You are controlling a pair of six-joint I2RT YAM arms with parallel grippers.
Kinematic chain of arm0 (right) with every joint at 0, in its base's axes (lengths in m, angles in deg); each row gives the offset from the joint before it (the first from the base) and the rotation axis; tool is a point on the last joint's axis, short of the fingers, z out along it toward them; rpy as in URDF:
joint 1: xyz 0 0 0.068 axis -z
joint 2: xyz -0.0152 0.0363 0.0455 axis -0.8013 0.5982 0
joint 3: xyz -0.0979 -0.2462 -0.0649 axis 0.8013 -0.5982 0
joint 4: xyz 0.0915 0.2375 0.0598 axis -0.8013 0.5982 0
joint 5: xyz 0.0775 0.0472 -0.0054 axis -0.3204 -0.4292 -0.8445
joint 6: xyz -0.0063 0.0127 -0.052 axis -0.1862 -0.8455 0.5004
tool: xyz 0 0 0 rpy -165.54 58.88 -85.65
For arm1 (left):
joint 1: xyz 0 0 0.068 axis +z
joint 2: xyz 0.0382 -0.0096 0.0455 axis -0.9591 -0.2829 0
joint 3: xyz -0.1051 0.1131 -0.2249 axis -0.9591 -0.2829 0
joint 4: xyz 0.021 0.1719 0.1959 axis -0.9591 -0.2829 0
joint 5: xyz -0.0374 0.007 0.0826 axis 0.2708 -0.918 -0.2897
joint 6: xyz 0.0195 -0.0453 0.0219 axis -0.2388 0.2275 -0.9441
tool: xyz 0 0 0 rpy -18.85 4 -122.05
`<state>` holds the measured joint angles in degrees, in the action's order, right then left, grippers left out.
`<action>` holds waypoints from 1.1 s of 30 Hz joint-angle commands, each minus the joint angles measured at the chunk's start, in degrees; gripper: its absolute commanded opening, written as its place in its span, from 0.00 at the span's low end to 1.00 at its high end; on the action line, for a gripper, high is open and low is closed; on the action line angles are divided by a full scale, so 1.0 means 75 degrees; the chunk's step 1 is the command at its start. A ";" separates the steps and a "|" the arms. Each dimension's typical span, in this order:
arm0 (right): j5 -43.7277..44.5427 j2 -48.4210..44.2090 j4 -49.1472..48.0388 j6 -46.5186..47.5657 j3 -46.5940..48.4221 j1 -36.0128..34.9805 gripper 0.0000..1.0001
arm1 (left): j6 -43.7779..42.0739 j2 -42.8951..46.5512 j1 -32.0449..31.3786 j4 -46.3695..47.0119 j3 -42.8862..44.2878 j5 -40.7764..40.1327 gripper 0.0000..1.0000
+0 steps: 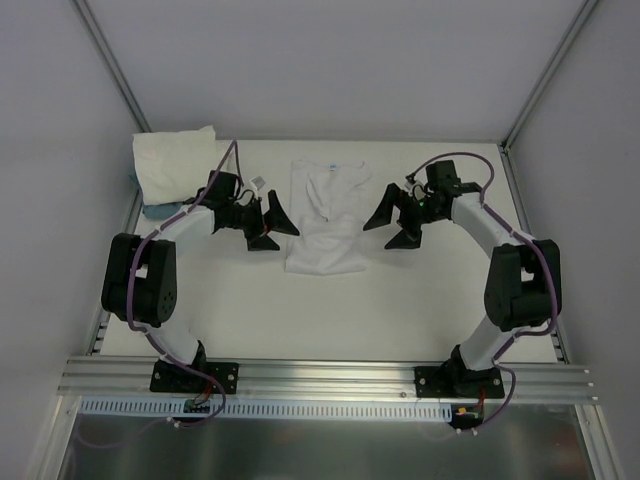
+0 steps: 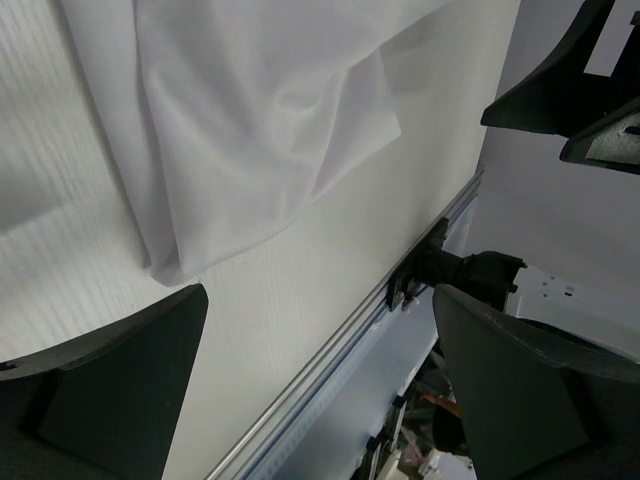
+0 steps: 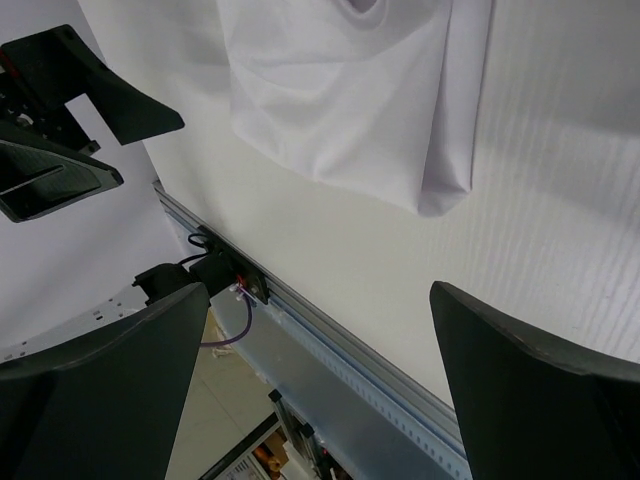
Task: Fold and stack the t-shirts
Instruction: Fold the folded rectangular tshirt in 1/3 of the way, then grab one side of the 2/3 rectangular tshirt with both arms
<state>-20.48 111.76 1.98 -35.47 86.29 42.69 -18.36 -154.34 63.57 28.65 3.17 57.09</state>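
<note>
One white t-shirt (image 1: 325, 215) is seen lying flat in the middle of the tabletop (image 1: 300, 320), its collar turned toward the far edge. Its sides appear to be folded inward already, so that a narrow oblong is formed. In the left wrist view a flap of cloth is seen doubled over the body. A first crosswise fold, hem toward collar, is judged already made.

The left pincer (image 1: 268, 224) is held close beside the shirt's left edge and the right pincer (image 1: 397, 225) just beside its right edge, both pointed inward at the cloth. Both are spread wide and nothing is gripped by either. In each wrist view bare tabletop is seen between the fingers (image 2: 110, 385), with the cloth lying beyond them. The left one does not brush the shirt's near corner.

At the far left corner a folded pile (image 1: 175, 163) of pale cloth is seen, taken to be the stack of shirts already finished. How many it holds cannot be told. A teal-blue item (image 1: 158, 211) shows from under its near edge.

The task is therefore judged partly done. Some shirts are stacked and the central one is half folded. What is left is thought to be its final fold and its transfer onto the pile. No further loose shirt is made out in these views.
</note>
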 commanded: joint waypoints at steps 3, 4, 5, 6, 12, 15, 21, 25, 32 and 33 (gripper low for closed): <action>0.0007 -0.0627 -0.0861 -0.0304 -0.1127 -0.0266 1.00 | 0.0020 0.0286 -0.0295 0.0297 -0.0632 0.0319 0.99; 0.0007 -0.0604 -0.0943 -0.0328 -0.1372 -0.0302 1.00 | -0.0003 0.0285 -0.0319 0.0297 -0.0726 0.0284 0.99; 0.0019 -0.0580 -0.1095 -0.0386 -0.1479 -0.0337 0.99 | -0.0038 0.0251 -0.0342 0.0285 -0.0761 0.0273 0.99; 0.0031 -0.0568 -0.1143 -0.0421 -0.1584 -0.0372 1.00 | -0.0073 0.0227 -0.0354 0.0250 -0.0797 0.0261 0.99; 0.0136 -0.0475 -0.1693 -0.0609 -0.2288 -0.0595 1.00 | -0.0390 0.0133 -0.0389 -0.0114 -0.0961 0.0097 0.99; 0.0148 -0.0288 -0.1858 -0.0644 -0.2406 -0.0665 0.99 | -0.0437 0.0074 -0.0389 -0.0137 -0.1136 0.0073 0.99; 0.0160 0.0169 -0.2034 -0.0668 -0.2148 -0.0724 1.00 | -0.0764 -0.0136 -0.0448 -0.0476 -0.0997 -0.0395 0.99; 0.0136 0.0497 -0.2011 -0.0598 -0.1856 -0.0735 0.99 | -0.0952 -0.0417 -0.0471 -0.0512 -0.0856 -0.0712 0.99; 0.0101 0.0990 -0.1964 -0.0527 -0.1316 -0.0736 1.00 | -0.0952 -0.0968 -0.0495 -0.0430 -0.0423 -0.0841 0.99; 0.0101 0.1025 -0.1952 -0.0527 -0.1258 -0.0735 0.99 | -0.0941 -0.1003 -0.0483 -0.0430 -0.0387 -0.0852 0.99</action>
<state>-19.84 118.86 -12.46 -40.08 74.18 37.51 -23.34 -160.46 60.38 25.28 -1.59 52.61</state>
